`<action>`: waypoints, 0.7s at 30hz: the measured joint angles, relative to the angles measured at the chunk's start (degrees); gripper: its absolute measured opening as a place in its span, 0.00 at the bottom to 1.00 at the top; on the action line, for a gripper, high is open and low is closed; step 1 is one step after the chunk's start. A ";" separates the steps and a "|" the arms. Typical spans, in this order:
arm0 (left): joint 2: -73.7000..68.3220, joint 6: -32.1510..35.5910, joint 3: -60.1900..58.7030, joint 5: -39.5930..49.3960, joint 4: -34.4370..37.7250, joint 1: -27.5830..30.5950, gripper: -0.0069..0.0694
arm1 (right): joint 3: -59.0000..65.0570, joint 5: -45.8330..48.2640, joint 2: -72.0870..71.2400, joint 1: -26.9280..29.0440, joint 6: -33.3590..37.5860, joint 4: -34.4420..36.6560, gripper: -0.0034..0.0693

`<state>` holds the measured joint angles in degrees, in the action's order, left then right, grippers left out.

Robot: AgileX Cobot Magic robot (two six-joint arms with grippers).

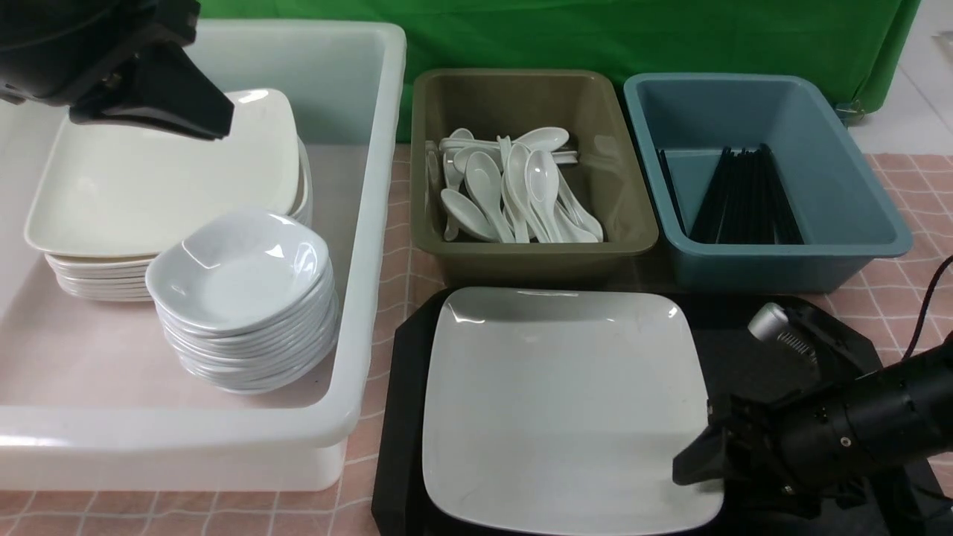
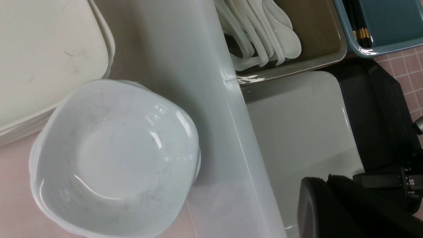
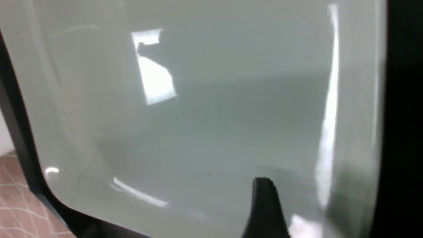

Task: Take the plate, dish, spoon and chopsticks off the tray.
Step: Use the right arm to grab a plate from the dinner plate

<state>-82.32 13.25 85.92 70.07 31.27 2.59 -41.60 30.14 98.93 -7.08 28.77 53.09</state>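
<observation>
The large white plate (image 1: pixel 558 402) lies flat on the black tray (image 1: pixel 398 417) and covers most of it. My right gripper (image 1: pixel 696 467) sits low at the plate's near right edge and is open. In the right wrist view one finger (image 3: pixel 264 208) is over the plate (image 3: pixel 205 115), and the other finger is hidden. My left gripper (image 1: pixel 212 125) hangs shut and empty above the white bin; its fingertips (image 2: pixel 317 181) are pressed together. No dish, spoon or chopsticks lie on the tray. Small dishes (image 1: pixel 238 272), spoons (image 1: pixel 514 190) and chopsticks (image 1: pixel 744 197) rest in the bins.
A big white bin (image 1: pixel 372 223) at the left holds a stack of square plates (image 1: pixel 164 171) and the stack of small dishes (image 2: pixel 112 158). Behind the tray stand an olive-brown bin (image 1: pixel 633 238) and a blue-grey bin (image 1: pixel 886 238). A pink checked cloth covers the table.
</observation>
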 joint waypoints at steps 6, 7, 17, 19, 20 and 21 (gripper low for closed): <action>0.00 0.30 0.00 -0.11 0.00 0.00 0.12 | -0.43 1.26 2.20 0.11 1.10 3.98 0.73; 0.00 0.30 0.00 -0.11 0.00 0.00 0.12 | -0.43 1.60 2.66 0.12 1.32 4.50 0.71; 0.00 0.30 0.00 -0.11 0.00 0.00 0.12 | -0.38 1.26 3.73 0.58 2.09 4.99 0.27; 0.00 0.35 0.00 -0.11 0.00 0.00 0.12 | -0.31 1.53 3.04 0.58 2.09 4.87 0.27; 0.00 0.40 0.00 -0.11 0.00 0.00 0.12 | -0.25 1.91 1.92 0.75 2.09 4.53 0.27; 0.00 0.39 0.00 -0.11 0.00 0.00 0.12 | -0.18 1.91 1.73 0.72 2.09 4.50 0.27</action>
<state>-82.32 13.64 85.92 69.96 31.27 2.59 -41.78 32.05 100.66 -6.36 30.86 57.60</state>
